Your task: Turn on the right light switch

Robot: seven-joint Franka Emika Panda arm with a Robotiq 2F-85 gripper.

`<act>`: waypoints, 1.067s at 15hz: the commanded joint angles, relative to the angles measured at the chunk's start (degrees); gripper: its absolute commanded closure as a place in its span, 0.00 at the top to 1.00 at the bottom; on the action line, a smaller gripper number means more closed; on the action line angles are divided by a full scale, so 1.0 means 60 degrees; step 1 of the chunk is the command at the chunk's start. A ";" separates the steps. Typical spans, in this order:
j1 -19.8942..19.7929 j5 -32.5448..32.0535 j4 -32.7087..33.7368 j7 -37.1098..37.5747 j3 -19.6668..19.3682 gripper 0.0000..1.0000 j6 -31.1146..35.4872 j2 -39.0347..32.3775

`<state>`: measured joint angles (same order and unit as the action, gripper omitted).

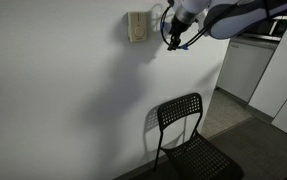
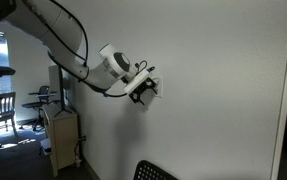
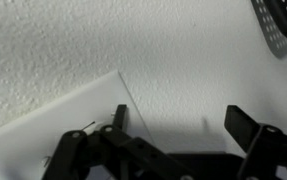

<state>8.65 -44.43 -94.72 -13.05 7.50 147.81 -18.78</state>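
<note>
The right light switch [image 3: 43, 125] is a flat white plate at the lower left of the wrist view, its corner reaching up towards the middle. My gripper [image 3: 183, 122] is open and empty, close to the wall. Its left finger lies over the plate's right edge and its right finger is over bare wall. In both exterior views the gripper [image 1: 173, 42] [image 2: 149, 92] points at the wall at switch height and hides most of the plate. No rockers can be made out.
A cream-yellow box [image 1: 136, 27] sits on the wall just beside the gripper. A black metal chair [image 1: 188, 135] stands against the wall below and also shows in the wrist view [image 3: 278, 30]. White cabinets [image 1: 245, 65] stand in the room beyond the wall's end.
</note>
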 commanded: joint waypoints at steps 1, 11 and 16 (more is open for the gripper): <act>0.0290 -0.1021 0.0513 -0.0080 -0.0544 1.00 -0.0006 -0.0186; 0.0505 -0.4252 0.0419 -0.0257 -0.0573 1.00 -0.0636 0.0242; 0.0446 -0.5356 0.0477 -0.0281 -0.0517 1.00 -0.0843 0.0568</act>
<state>12.13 -70.88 -96.07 -12.79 5.26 142.54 -17.07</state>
